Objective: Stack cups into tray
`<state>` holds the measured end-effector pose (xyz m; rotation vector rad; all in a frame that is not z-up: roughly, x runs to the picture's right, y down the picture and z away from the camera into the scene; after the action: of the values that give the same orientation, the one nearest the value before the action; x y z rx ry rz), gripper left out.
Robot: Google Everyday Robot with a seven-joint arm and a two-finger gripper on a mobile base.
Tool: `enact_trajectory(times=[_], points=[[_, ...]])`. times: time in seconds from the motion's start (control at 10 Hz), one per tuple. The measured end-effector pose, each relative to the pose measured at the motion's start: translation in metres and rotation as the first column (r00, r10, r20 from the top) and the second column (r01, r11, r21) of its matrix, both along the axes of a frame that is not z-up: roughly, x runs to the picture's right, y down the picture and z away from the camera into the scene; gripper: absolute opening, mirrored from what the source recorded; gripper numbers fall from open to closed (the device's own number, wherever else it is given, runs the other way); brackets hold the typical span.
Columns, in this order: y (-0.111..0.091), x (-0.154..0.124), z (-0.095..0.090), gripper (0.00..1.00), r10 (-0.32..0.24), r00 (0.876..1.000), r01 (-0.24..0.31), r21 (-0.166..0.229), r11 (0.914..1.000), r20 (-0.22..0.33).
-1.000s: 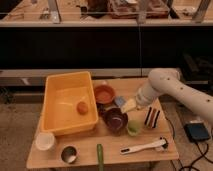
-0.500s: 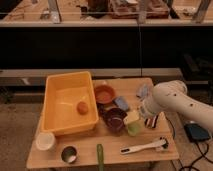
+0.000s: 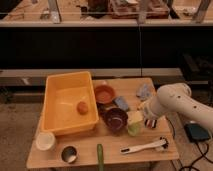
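Camera view: your tray (image 3: pixel 56 85) holds no cup yet — green cup (image 3: pixel 133 129), cream cup (image 3: pixel 45 141) and steel cup (image 3: pixel 69 154) all sit outside it; gripper (image 3: pixel 149 122) hangs beside the green cup, jaws apart, empty.

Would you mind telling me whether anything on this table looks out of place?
Nothing looks spilled or broken. One oddity: what looks like an orange ball lies inside the yellow tray, though it is no cup. The open claw is beside the green cup.

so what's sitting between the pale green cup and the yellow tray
The dark maroon bowl, seen in the camera view, between the pale green cup and the tray. The hand is just over that cup.
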<state>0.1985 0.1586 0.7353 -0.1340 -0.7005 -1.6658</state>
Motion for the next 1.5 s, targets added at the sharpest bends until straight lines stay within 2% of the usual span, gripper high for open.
enact_trajectory(times=[0.2, 0.3, 0.4, 0.5, 1.1, 1.5], points=[[0.009, 0.006, 0.006, 0.78, 0.000, 1.000, 0.000, -0.016, 0.9999, -0.008], [0.016, 0.002, 0.013, 0.71, 0.005, 1.000, -0.005, -0.028, 0.9996, -0.014], [0.022, -0.004, 0.020, 0.59, 0.007, 1.000, -0.008, -0.039, 0.9992, -0.017], [0.024, -0.010, 0.023, 0.53, 0.005, 1.000, -0.005, -0.044, 0.9990, -0.018], [0.038, -0.004, 0.036, 0.51, 0.033, 0.998, -0.037, -0.075, 0.9965, -0.054], [0.053, -0.008, 0.050, 0.51, 0.056, 0.998, -0.059, -0.086, 0.9945, -0.041]])
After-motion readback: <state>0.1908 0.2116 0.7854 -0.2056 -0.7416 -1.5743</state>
